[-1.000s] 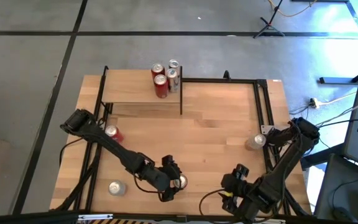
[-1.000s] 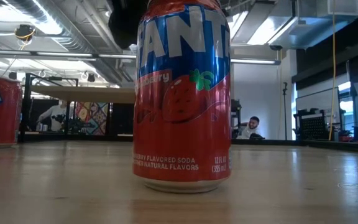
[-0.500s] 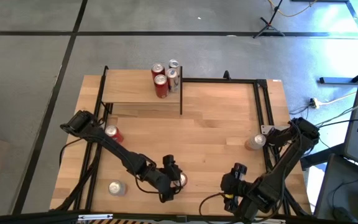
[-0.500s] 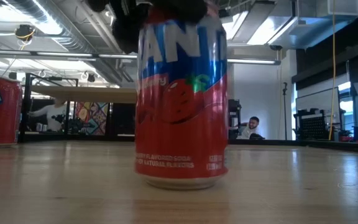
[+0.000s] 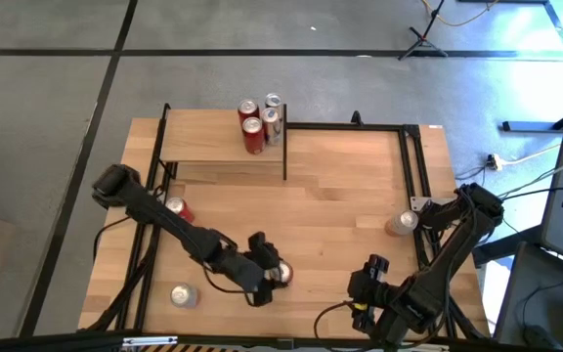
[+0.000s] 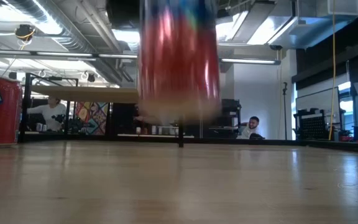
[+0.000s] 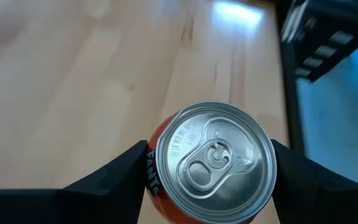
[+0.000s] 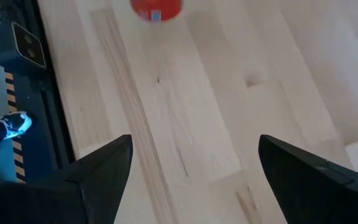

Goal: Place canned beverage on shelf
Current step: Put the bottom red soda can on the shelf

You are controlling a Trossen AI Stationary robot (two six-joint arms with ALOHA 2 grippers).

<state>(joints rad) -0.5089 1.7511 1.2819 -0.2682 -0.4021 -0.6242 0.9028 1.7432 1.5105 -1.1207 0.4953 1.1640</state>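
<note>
Left hand [image 5: 265, 275] at about 6 o'clock on the tabletop [image 5: 340, 210], fingers clamped on either side of a red strawberry soda can [image 7: 209, 163]. Left wrist view: silver lid up, can upright, a dark finger pressed to each flank. Low view: can blurred and hanging clear of the wood, gap visible under its base, so it is off the tabletop. Side grip keeps the lid level, which suits setting it down standing.

Shelf [image 5: 203, 137] at 11 o'clock, well apart from the held can. Four cans [image 5: 260, 121] already crowd the shelf's right end; the left part of the board is bare, likely the place to aim for.

Loose cans: one at 9 o'clock [image 5: 177, 209], one at 7 o'clock [image 5: 183, 295], one at 3 o'clock [image 5: 401, 224].

Right hand [image 5: 368, 279] waits at 5 o'clock, fingers spread apart, holding nothing.
</note>
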